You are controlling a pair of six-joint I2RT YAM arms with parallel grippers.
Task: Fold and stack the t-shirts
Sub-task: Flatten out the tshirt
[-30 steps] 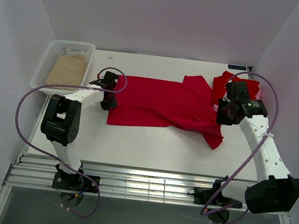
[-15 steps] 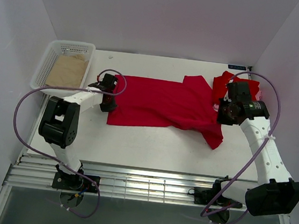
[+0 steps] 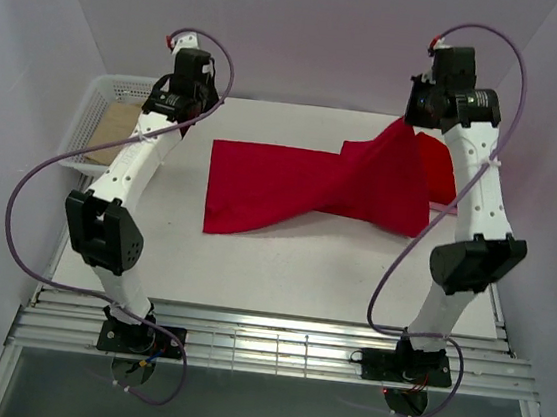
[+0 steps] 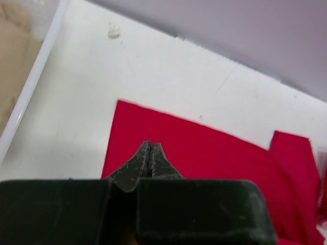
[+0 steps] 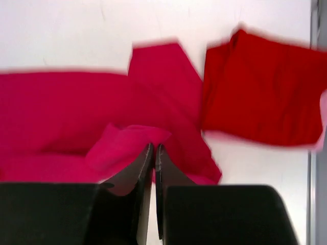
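Note:
A red t-shirt [image 3: 291,185] lies spread across the white table, and its right end is pulled up off the surface into a peak. My right gripper [image 3: 411,115] hangs high over the back right and is shut on that peak; the right wrist view shows a bunch of red cloth [image 5: 127,145] pinched at the tips of the right gripper [image 5: 154,147]. A second, folded red t-shirt [image 3: 444,169] [image 5: 260,97] lies at the back right. My left gripper [image 3: 194,108] [image 4: 149,145] is raised above the shirt's flat left end [image 4: 168,148], shut and empty.
A white basket [image 3: 97,107] with a tan sheet [image 4: 13,76] stands at the back left, partly behind my left arm. A pale pink piece [image 5: 240,138] shows along the edge of the folded shirt. The enclosure walls stand close behind and beside both raised arms.
Both arms have risen. The right gripper carried the shirt's right end up with it. The left gripper shut and came up with no cloth; the shirt's left end stayed flat.

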